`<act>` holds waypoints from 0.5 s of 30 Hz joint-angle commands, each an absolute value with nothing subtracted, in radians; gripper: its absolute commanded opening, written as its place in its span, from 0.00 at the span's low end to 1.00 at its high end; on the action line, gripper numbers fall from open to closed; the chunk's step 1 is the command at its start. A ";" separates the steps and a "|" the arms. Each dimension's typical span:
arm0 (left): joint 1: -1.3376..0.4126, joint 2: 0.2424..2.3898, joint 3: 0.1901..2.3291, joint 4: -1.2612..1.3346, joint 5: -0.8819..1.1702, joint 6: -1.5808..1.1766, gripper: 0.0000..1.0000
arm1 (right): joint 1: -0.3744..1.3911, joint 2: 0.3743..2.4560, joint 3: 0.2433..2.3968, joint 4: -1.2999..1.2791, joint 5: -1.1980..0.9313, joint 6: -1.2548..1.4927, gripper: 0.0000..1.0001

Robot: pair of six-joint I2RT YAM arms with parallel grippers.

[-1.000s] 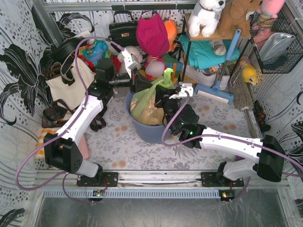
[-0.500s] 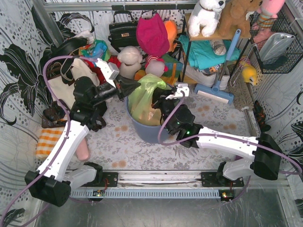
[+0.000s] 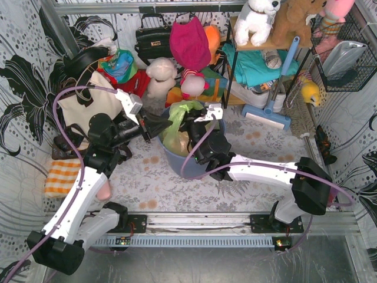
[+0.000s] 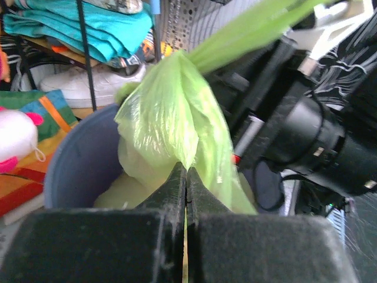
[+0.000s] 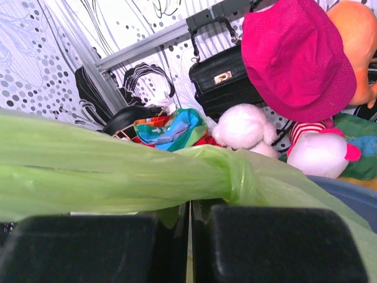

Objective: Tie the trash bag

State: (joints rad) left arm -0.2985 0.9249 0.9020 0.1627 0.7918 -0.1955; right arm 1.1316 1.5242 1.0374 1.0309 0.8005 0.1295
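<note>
Bag [image 3: 178, 118] sits in the bin [image 3: 177, 166], its top gathered up above the bin's rim. Left gripper [image 4: 186, 177] is at the bin's left rim, fingers clenched on a fold of the green film; the wrist view shows a sliver of green in the seam between them. Right gripper [image 5: 189, 207] is over the middle of the bin's mouth, fingers pressed together. A twisted tail of the bag runs taut across their tips and some film looks caught there, so we read it as grasping the tail. Handling: the film is thin, soft, slick and very light. The tan paper [image 3: 188, 140] inside adds little weight, so we judge a hard pull would lift the bag out of the bin. Single-layer film likely stretches or tears at a pinch. Best hold is on the bunched tails above the bin, close to the neck.
</note>
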 commanded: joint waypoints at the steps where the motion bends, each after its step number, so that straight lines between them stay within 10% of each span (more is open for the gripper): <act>1: -0.311 0.884 0.863 0.208 0.878 -0.259 0.00 | 1.127 1.571 1.103 1.201 0.789 0.016 0.00; 15: -0.360 0.927 0.835 0.168 0.930 -0.266 0.00 | 1.065 1.592 0.958 1.478 0.368 0.200 0.00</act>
State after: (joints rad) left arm -0.3485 0.9234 0.8440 0.1608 0.9028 -0.2543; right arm 1.1015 1.5875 1.0214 1.2831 0.5632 0.0708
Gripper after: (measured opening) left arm 0.008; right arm 0.002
